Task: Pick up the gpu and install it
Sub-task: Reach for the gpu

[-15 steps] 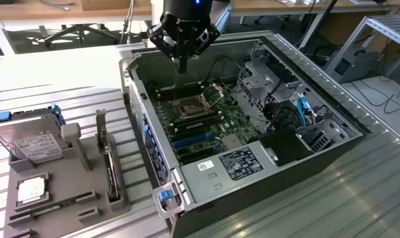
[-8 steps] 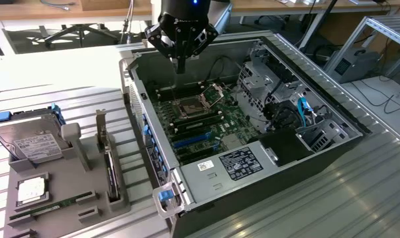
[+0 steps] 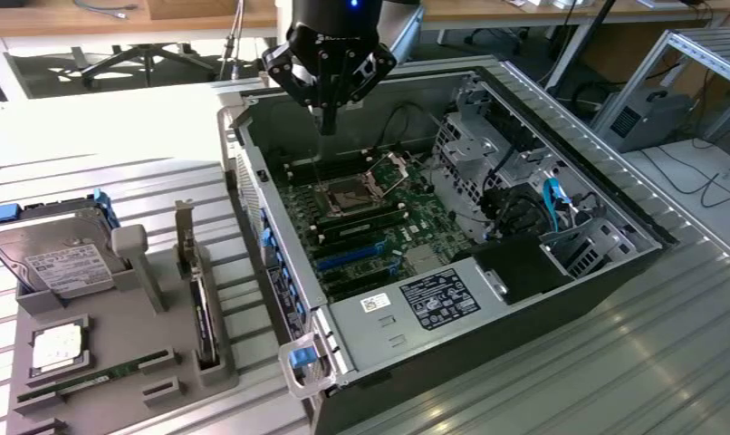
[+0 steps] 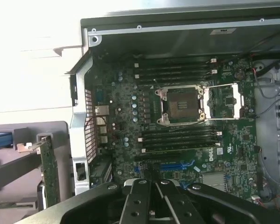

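Exterior view, hand: the hand [image 3: 328, 125] hangs over the far end of the open computer case [image 3: 582, 149], fingers pressed together and gripping nothing.
Exterior view, gpu: the gpu [image 3: 201, 313] stands on edge in a grey holder [image 3: 129, 331] on the desk [image 3: 123, 172]. It is just beside the case on the exterior view's left, well apart from the hand, with its metal bracket pointing up at the far end.
Exterior view, neighbours: a hard drive [image 3: 51, 258] and a green RAM stick [image 3: 93, 376] share the holder.
Wrist view, hand: the hand [image 4: 155, 186] is closed and empty above the motherboard [image 4: 177, 116].
Wrist view, board: the CPU socket [image 4: 182, 105] lies open, and the blue expansion slots [image 4: 177, 165] lie just ahead of the fingertips.
Wrist view, gpu: the gpu [image 4: 48, 170] shows outside the case wall, upright in its holder.
Step in hand: judged from this, the pickup is not yet begun and the card sits untouched.
What the pickup calls for: as a judgement, the hand must get across the case wall to the holder, spread its fingers, and close on the thin upper edge, clear of the bracket.
Risk: a skewed grip could tilt the card in its holder.
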You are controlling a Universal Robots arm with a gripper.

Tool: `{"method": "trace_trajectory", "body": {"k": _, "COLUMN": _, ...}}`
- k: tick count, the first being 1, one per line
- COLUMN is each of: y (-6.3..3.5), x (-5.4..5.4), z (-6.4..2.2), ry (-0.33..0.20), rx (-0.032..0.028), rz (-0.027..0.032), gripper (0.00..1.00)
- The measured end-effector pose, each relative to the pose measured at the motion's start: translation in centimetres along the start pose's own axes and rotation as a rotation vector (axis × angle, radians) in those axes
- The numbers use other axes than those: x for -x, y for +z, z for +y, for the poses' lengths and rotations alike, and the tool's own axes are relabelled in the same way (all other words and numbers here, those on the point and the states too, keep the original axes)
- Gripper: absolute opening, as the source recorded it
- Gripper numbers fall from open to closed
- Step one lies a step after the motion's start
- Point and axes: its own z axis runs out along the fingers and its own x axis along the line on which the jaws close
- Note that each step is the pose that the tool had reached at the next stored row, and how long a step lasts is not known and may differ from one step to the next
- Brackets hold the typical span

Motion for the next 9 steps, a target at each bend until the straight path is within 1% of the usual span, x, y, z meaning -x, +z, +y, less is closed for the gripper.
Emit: {"method": "trace_trajectory", "body": {"k": 9, "y": -0.01, "x": -0.35, "z": -0.03, "ry": 0.000, "rx": 0.0000, "rz": 0.0000, "gripper": 0.11}}
